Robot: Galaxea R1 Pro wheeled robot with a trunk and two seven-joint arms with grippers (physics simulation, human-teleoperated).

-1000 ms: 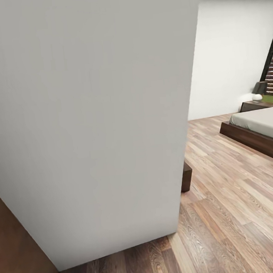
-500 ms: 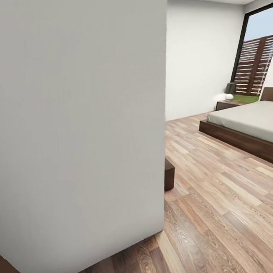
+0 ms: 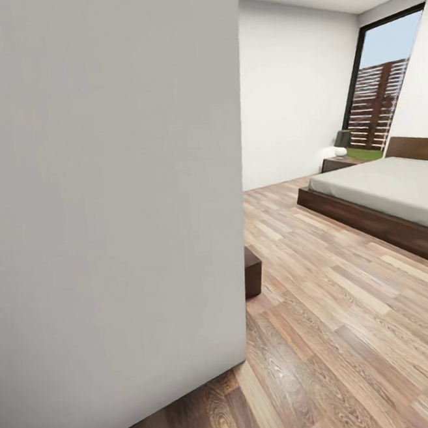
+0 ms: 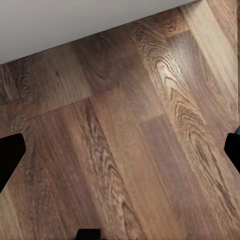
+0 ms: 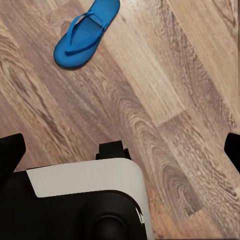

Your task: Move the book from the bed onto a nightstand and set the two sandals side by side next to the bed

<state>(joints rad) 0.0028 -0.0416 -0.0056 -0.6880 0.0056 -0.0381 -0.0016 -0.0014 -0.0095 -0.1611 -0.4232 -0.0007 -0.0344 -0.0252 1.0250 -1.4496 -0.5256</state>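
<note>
Sandal (image 5: 85, 34): bright blue flip-flop, flat on floor (image 5: 165, 85).

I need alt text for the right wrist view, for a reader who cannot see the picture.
One bright blue sandal lies flat, straps up, on the wood-plank floor. Nearer the camera is a white and black part of the robot, and the dark tips of the right gripper's fingers show at both edges, wide apart, holding nothing.

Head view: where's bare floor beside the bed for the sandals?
Open wood floor runs between the grey wall and the bed, along the bed frame's near side. Tighter by the dark block at the wall's corner. One sandal lies on bare planks in the right wrist view.
</note>
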